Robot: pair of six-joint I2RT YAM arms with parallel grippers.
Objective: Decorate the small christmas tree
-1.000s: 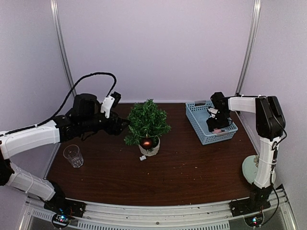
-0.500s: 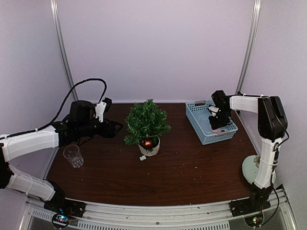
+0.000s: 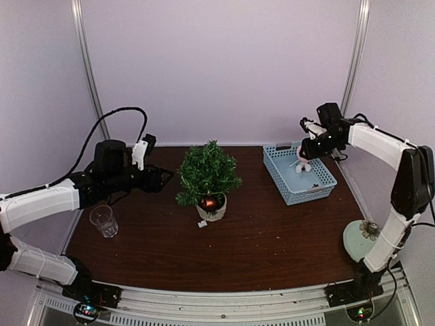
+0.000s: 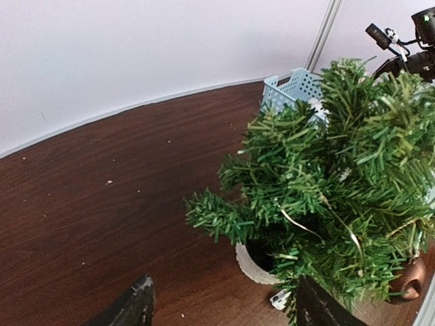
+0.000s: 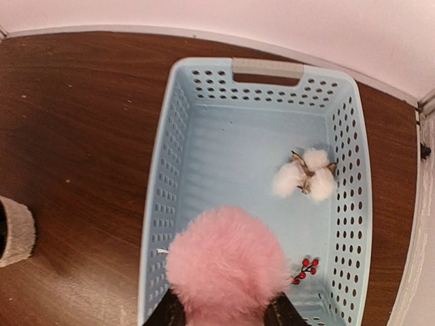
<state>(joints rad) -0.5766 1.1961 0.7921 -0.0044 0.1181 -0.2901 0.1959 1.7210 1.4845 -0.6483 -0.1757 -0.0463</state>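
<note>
The small christmas tree (image 3: 209, 173) stands mid-table in its white pot (image 3: 213, 212), and a red bauble (image 3: 209, 202) hangs low on its front. My left gripper (image 3: 163, 180) hovers open just left of the tree, touching nothing. In the left wrist view the tree (image 4: 340, 176) fills the right side beyond my open gripper (image 4: 221, 305). My right gripper (image 3: 304, 157) is raised over the light-blue basket (image 3: 289, 197), shut on a fluffy pink pompom (image 5: 228, 265). A white cotton boll (image 5: 306, 178) and a red berry sprig (image 5: 306, 268) lie in the basket (image 5: 177, 156).
A clear glass cup (image 3: 103, 221) stands near the table's left edge. A small white tag (image 3: 202, 223) lies by the pot. A pale round disc (image 3: 357, 239) sits at the right arm's foot. Walls close in behind and on both sides.
My right gripper shut on the pink pompom in the basket and rose with it. My left gripper drew back leftward, away from the tree.
</note>
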